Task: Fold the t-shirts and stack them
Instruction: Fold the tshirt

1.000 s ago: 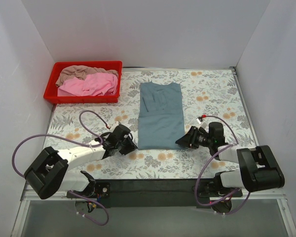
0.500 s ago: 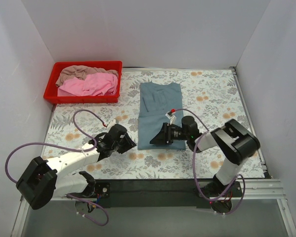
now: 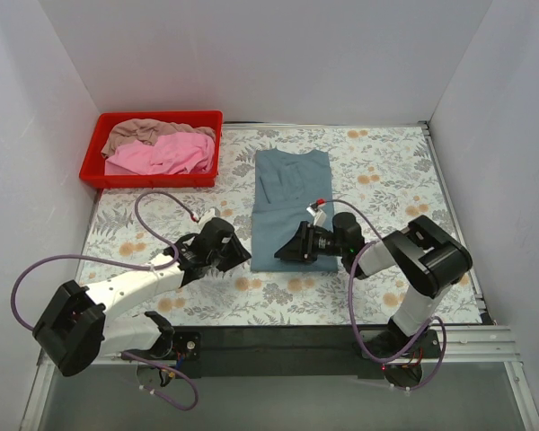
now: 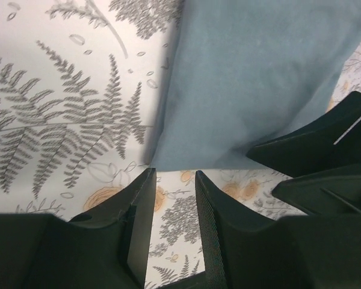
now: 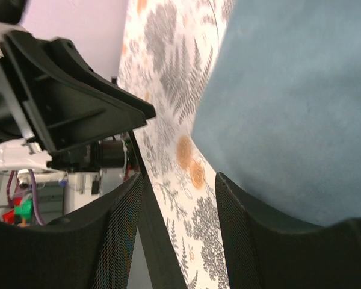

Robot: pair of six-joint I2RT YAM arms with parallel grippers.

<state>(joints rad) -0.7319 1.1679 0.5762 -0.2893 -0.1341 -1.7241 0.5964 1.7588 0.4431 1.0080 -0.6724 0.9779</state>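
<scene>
1. Left gripper [image 4: 173,174]: the two black fingers stand a narrow gap apart. Only the flower-printed table cover [image 4: 66,120] shows between them; nothing is held. The tips point at the near left corner of the blue-grey t-shirt [image 3: 292,211] and stop just short of it.

2. Right gripper [image 5: 179,180]: the fingers stand at a moderate gap, wider than on the left. The table cover and the shirt's near edge show between them. Nothing is gripped.

3. Markings: there is a short white line [image 4: 347,129] on the right gripper's black housing. It shows in the left wrist view alone and carries no letters.

4. Blue-grey t-shirt: it lies folded into a long rectangle at the middle of the table, flat, with its long sides running away from the arms. The two grippers face each other at its near end, the left one over the bare cover and the right one over the cloth.

5. Views compared:
- The right wrist view shows the left gripper's housing side on, and blurred red and green parts [image 5: 21,208] past the table's near edge.
- Only the top view shows the far items.

6. Far left corner: a red tray [image 3: 99,175] holds the pink t-shirt [image 3: 162,154] crumpled in front and the beige-tan t-shirt [image 3: 139,133] bunched behind it, the two touching.
</scene>
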